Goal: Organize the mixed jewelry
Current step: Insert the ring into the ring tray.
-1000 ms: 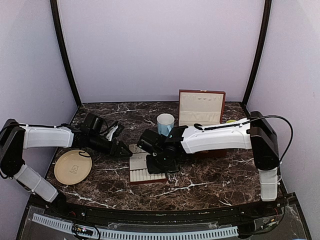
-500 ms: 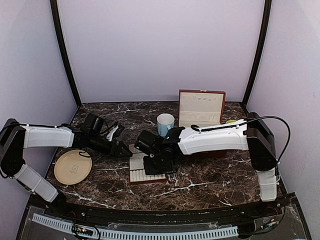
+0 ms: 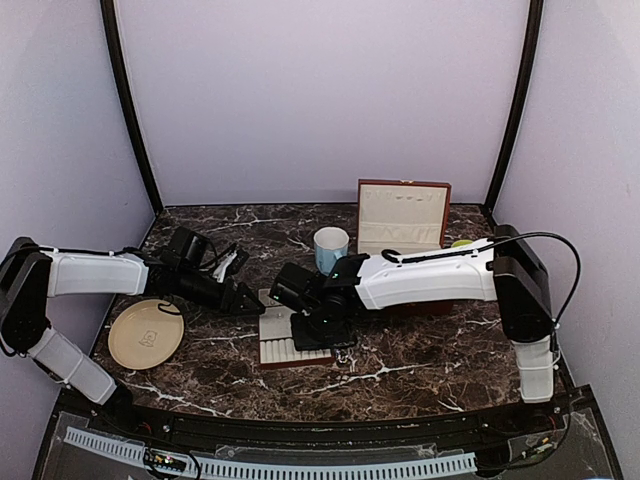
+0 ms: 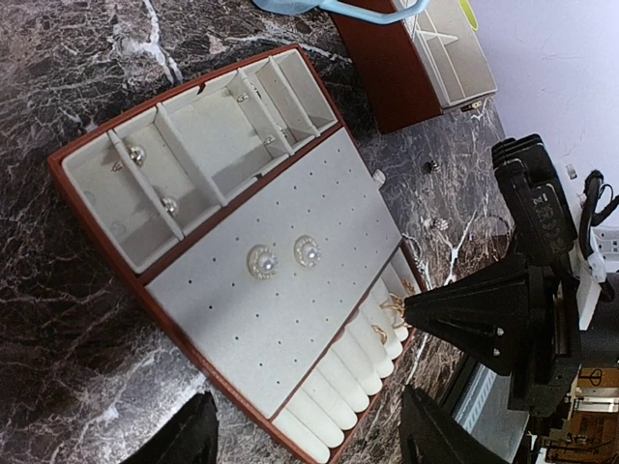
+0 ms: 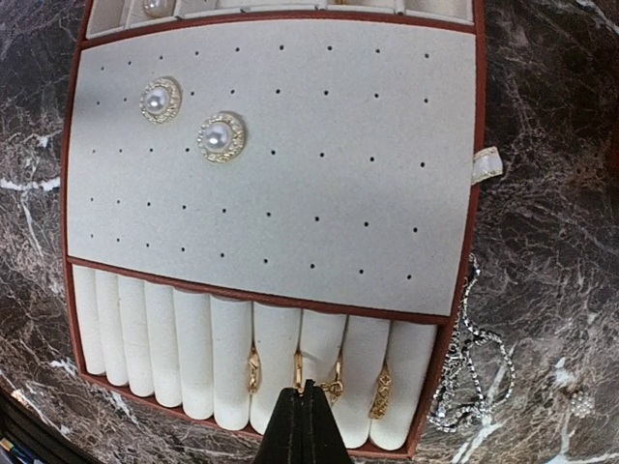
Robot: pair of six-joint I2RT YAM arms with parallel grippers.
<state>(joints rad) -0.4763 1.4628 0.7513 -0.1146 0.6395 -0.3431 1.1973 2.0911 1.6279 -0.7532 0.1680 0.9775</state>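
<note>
Tray [image 3: 275, 345] lies between the arms overhead, right gripper [image 3: 318, 335] low over it. Left wrist: left gripper [image 4: 309, 440] gapes wide, empty, before the tray. Right wrist: right gripper pinched shut at the gold rings [image 5: 295, 372]; pearl studs [image 5: 221, 136] in the tray, chain [image 5: 464, 377] on the table [image 5: 542, 242] beside.

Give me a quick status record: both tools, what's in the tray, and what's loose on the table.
left tool: open, empty, hovering beside the tray
right tool: shut, tip over the ring rolls; whether it pinches a ring cannot be told
pearl studs: two, pinned in the perforated panel
rings: four gold ones show in the rolls
chain: silvery, loose on the table beside the tray's rim
</note>
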